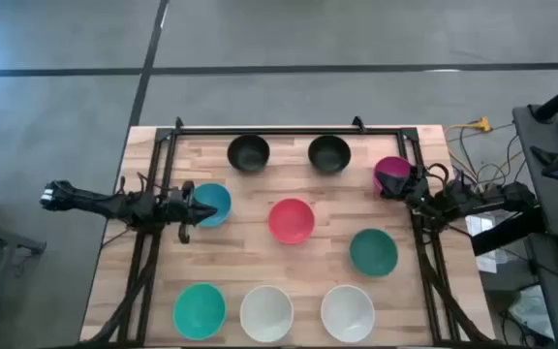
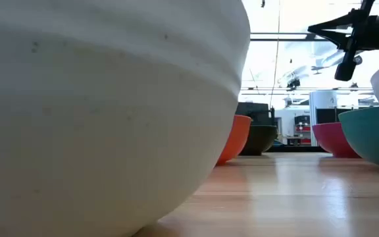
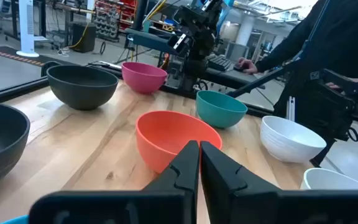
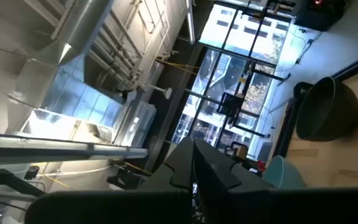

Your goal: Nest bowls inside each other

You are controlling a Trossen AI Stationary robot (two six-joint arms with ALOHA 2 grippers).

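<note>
Nine bowls stand upright on their bases on the wooden table. Two black bowls point(image 1: 249, 153) point(image 1: 329, 153) sit at the far edge, with the magenta bowl point(image 1: 391, 173) to their right. The blue bowl point(image 1: 213, 204), the red bowl point(image 1: 291, 220) and a teal bowl point(image 1: 373, 252) stand in the middle. A second teal bowl point(image 1: 200, 310) and two white bowls point(image 1: 266, 313) point(image 1: 347, 312) line the near edge. My left gripper point(image 1: 194, 206) is shut above the blue bowl's left rim and points at the red bowl point(image 3: 176, 137). My right gripper point(image 1: 402, 184) is shut, raised over the magenta bowl.
A black frame point(image 1: 289, 129) runs along the table's far edge and down both sides. Cables and equipment point(image 1: 541, 194) lie off the table's right edge. A person's dark sleeve point(image 3: 328, 56) shows beyond the right side. Bare wood point(image 1: 289, 271) lies between the middle and near rows.
</note>
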